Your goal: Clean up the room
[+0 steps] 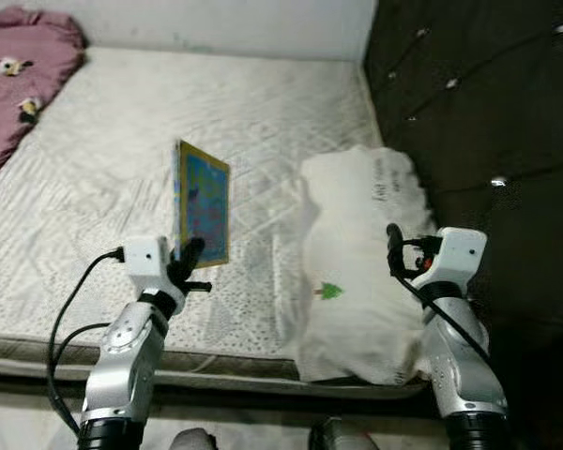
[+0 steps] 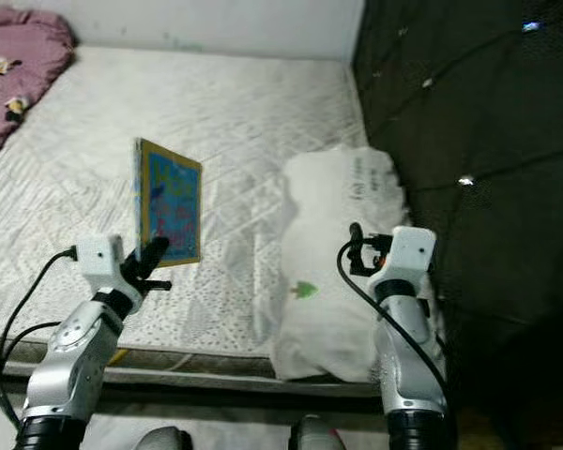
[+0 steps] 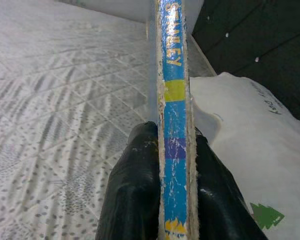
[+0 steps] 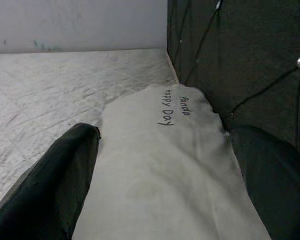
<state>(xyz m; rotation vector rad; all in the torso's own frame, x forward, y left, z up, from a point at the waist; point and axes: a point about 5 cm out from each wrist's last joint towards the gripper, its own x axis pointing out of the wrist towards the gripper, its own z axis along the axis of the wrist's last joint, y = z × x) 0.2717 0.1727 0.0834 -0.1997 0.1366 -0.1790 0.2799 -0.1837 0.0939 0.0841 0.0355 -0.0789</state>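
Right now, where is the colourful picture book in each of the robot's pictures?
Left eye view: thin blue picture book with yellow edging, upright over the mattress, centre-left, clamped by the left gripper.
Right eye view: left of centre.
Left wrist view: its spine runs up the middle.
Right wrist view: not in it.
Shared landmark: white pillow with a green tree.

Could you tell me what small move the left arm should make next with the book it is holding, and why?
Probably carry the book away from the bed, keeping the grip. The left gripper is shut on its lower edge, with the book upright and lifted above the mattress, so it is already picked up. The right gripper is open above the white pillow.
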